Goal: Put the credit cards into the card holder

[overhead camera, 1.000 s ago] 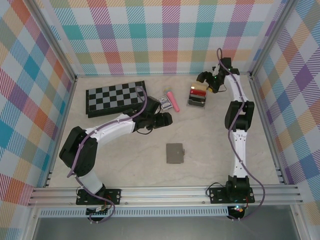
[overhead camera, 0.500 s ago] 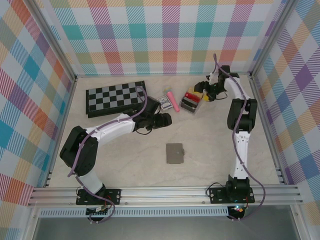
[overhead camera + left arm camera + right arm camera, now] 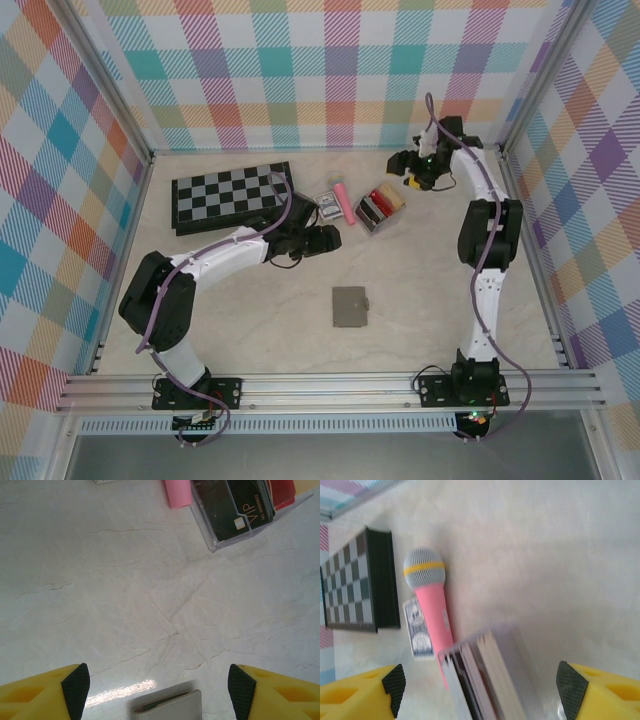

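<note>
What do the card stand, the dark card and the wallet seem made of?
Card stand: clear glossy plastic, the table shows through its wall. Dark card: probably smooth plastic, printed lettering. Wallet: matte grey, no shine, perhaps leather or imitation.

Count: one card holder (image 3: 351, 306), one slotted rack (image 3: 206, 527) carrying credit cards (image 3: 245, 507) in three colours (tan, red, dark; exact number unreadable), one chessboard (image 3: 232, 196), one pink microphone (image 3: 344, 201), one patterned card box (image 3: 327, 205).

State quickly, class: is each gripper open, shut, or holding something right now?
Left gripper: open, holding nothing.
Right gripper: open, holding nothing.
</note>
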{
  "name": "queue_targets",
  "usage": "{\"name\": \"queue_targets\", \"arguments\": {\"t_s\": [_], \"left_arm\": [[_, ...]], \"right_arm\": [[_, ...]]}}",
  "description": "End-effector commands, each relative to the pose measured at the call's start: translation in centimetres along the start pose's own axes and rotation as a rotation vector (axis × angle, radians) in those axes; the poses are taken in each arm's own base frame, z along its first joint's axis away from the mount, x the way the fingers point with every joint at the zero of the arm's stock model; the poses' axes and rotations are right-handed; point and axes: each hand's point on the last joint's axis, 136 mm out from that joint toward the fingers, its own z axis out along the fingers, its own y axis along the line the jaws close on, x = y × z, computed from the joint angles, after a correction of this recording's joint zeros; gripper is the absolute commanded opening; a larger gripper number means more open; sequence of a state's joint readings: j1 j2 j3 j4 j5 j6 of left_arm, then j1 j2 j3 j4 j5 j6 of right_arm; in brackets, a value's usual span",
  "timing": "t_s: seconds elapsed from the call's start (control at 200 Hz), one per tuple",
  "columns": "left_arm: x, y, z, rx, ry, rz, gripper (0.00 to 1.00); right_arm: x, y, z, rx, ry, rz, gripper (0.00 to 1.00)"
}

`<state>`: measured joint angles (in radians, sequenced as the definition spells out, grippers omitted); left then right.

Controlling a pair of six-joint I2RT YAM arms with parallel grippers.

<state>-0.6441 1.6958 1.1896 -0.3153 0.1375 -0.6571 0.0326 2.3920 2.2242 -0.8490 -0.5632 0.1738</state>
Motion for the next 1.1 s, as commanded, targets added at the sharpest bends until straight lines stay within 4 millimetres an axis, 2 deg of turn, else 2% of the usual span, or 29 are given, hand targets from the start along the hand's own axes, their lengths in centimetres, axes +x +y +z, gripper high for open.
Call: {"name": "queue_targets", "arguments": {"t_s": [0.0,0.19,0.325,0.375,0.59,0.785,0.97,1.095], "left_arm": [[-0.3,0.3,-0.8,0.011,-0.002,-0.007,0.76],[-1.8,-1.0,0.4,0.069,0.017,-0.039,0.76],[-2.6,-2.4,2.5,0.116,0.061,-0.065,0.76],[-3.7,-3.7,3.1,0.161,0.045,-0.067,0.76],[-6.4,-7.1,6.7,0.268,0.062,-0.117,0.75],[-7.9,-8.4,9.8,0.301,0.081,-0.168,0.72],[-8.6,-8.6,11.8,0.3,0.086,-0.203,0.71],[-8.7,-9.1,12.5,0.303,0.088,-0.204,0.71]], "right_arm": [[0.3,-0.6,2.2,-0.004,0.06,0.02,0.82],[-0.4,0.3,3.8,-0.059,0.066,0.012,0.81],[0.6,1.9,4.7,-0.156,0.111,0.009,0.79],[1.2,2.2,5.0,-0.172,0.131,0.012,0.79],[2.3,2.0,4.9,-0.164,0.164,0.059,0.77],[2.8,2.6,4.3,-0.185,0.167,0.081,0.73],[3.2,2.1,4.1,-0.16,0.156,0.113,0.73],[3.3,1.9,4.1,-0.148,0.152,0.128,0.72]]}}
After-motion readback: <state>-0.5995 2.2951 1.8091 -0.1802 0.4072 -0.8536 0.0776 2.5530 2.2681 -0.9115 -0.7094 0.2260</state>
